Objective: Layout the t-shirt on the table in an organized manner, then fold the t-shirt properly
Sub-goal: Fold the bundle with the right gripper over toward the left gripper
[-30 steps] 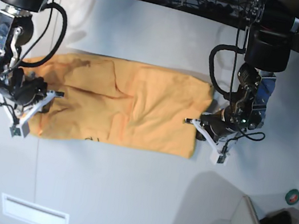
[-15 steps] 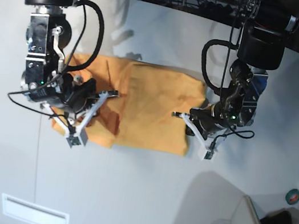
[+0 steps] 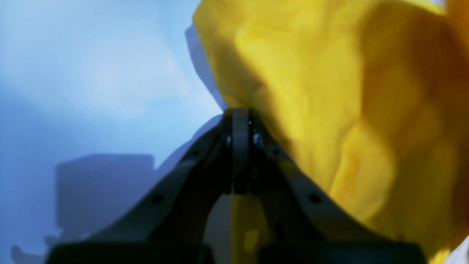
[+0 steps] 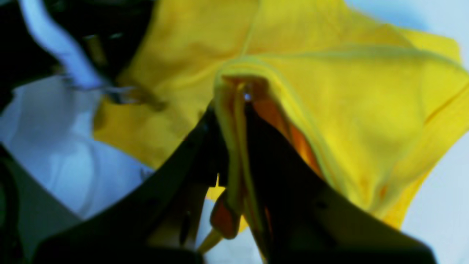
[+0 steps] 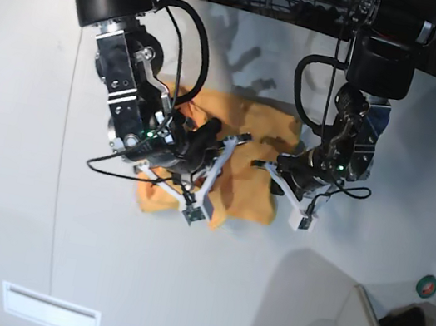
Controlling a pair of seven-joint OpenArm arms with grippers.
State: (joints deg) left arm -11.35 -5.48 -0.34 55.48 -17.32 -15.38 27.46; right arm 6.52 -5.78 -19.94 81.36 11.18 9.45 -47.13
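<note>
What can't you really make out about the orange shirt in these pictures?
- Base view: the right gripper and its arm hide much of the t-shirt; no neck tag or markings show.
- Left wrist view: the left gripper is blurred, so any pinched cloth is unclear.

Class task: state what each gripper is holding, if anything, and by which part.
Right gripper pinches a folded hemmed edge of the t-shirt. Left gripper is shut at the t-shirt's edge; whether it grips cloth cannot be told.

Bare table [image 5: 180, 283] near side gives wide passage; both arms crowd t-shirt [image 5: 250, 198]; green object [image 5: 428, 286], possibly tape, near right edge.
</note>
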